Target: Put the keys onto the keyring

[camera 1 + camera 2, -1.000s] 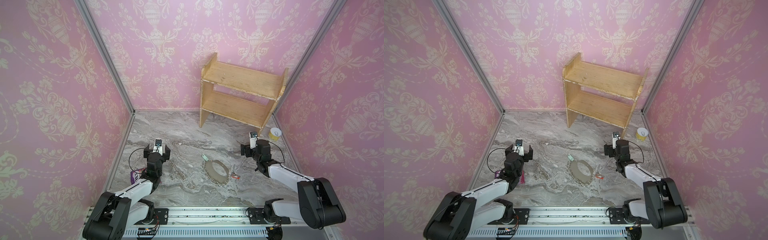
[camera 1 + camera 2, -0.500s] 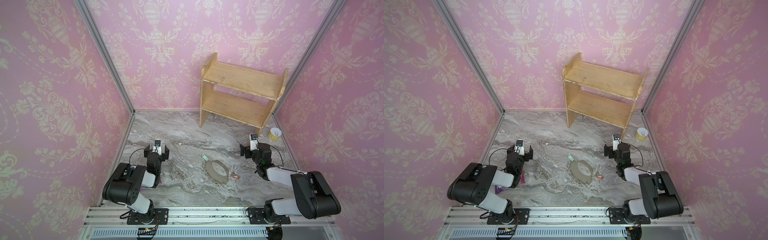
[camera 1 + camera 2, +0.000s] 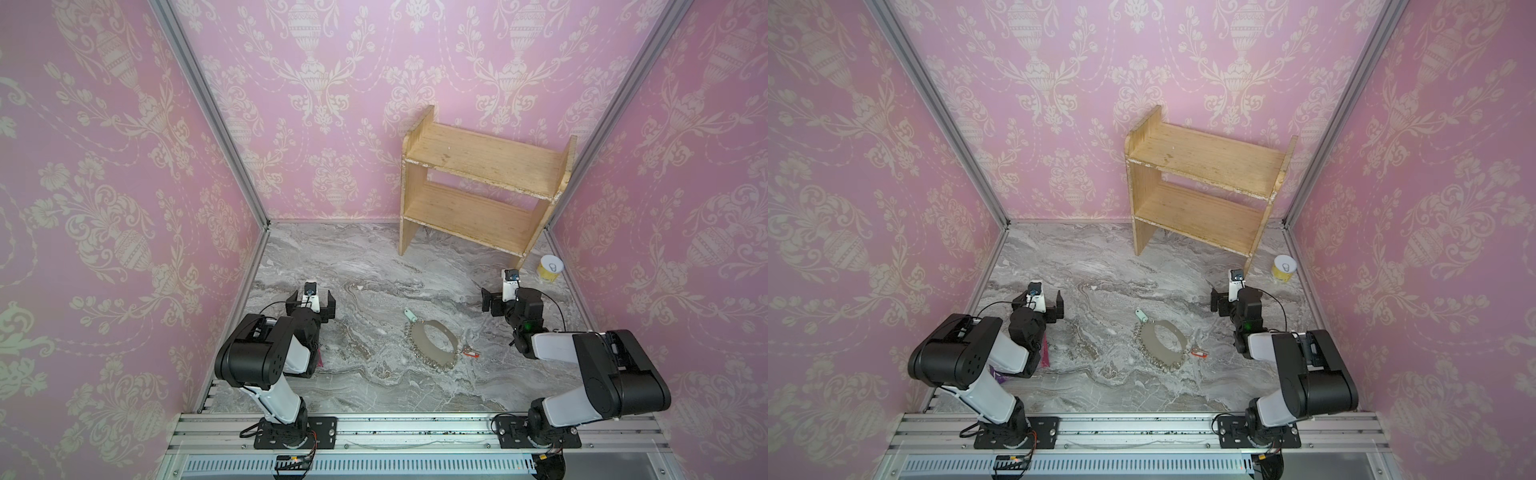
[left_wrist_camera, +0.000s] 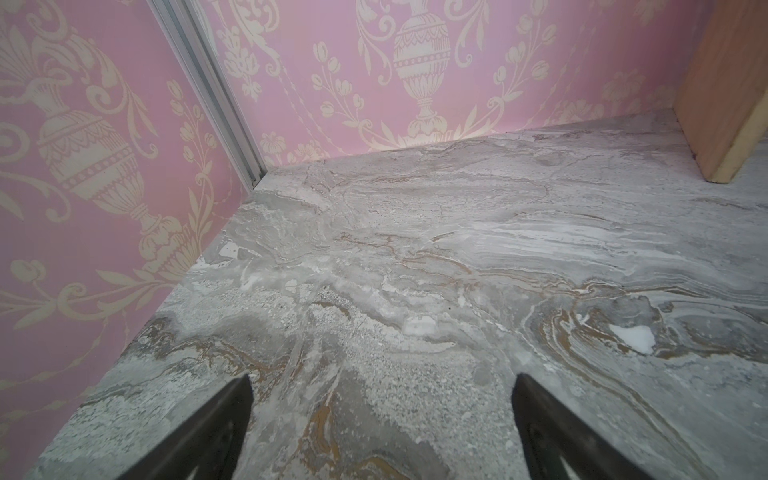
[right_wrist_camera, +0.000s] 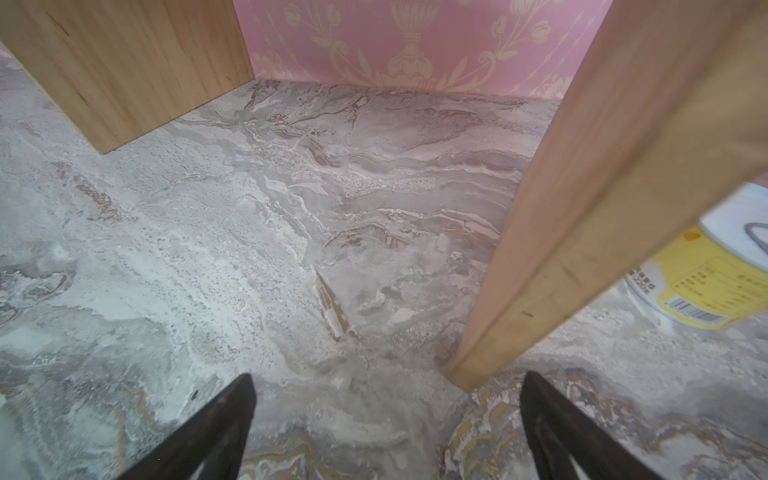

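Observation:
The keyring (image 3: 433, 344) (image 3: 1160, 344), a tan crescent edged with small silver rings, lies flat mid-table in both top views. The keys (image 3: 471, 353) (image 3: 1199, 353), a small red-orange tag with a tiny silver key, lie at its right end; whether they are joined to it I cannot tell. My left gripper (image 3: 311, 308) (image 3: 1040, 306) (image 4: 380, 415) is open and empty, low over bare marble well left of the keyring. My right gripper (image 3: 498, 304) (image 3: 1227, 302) (image 5: 384, 415) is open and empty, off to the keyring's right, facing the shelf's leg.
A wooden two-tier shelf (image 3: 478, 187) (image 3: 1204, 183) stands at the back right; its leg (image 5: 582, 208) is just ahead of my right gripper. A yellow can (image 3: 550, 269) (image 3: 1284, 269) (image 5: 706, 286) sits beside it. A mint tag (image 3: 411, 316) lies at the keyring's far end. A pink strip (image 3: 1044, 351) lies under the left arm.
Both arms have come down a little, their elbows moving forward, away from the front rail. The grippers stay almost where they were, still open. Keyring and keys have not moved.

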You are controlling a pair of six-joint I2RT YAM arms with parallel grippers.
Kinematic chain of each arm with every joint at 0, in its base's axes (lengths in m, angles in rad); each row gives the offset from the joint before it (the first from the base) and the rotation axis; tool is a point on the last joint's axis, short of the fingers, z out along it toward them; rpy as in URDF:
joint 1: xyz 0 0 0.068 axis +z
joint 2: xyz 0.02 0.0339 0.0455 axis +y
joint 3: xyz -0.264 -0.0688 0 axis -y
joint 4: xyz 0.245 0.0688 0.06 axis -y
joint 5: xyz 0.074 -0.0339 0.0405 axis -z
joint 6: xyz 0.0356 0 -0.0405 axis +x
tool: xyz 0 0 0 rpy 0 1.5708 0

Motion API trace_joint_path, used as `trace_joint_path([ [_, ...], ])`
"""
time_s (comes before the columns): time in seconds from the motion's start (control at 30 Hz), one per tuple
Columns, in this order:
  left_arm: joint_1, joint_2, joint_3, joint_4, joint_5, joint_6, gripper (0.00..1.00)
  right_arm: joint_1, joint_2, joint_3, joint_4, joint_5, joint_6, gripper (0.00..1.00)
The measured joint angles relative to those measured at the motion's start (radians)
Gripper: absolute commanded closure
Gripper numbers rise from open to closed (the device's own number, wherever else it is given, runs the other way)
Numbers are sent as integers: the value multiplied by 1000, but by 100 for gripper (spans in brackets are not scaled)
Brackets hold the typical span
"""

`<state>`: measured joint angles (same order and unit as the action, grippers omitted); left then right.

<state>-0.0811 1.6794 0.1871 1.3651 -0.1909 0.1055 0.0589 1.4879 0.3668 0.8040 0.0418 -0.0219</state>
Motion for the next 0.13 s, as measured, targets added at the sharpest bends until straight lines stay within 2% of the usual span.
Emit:
trace_joint_path([
  [0.13, 0, 0, 0, 7, 2, -2, 1, -1, 0, 3, 0, 0, 0, 0],
])
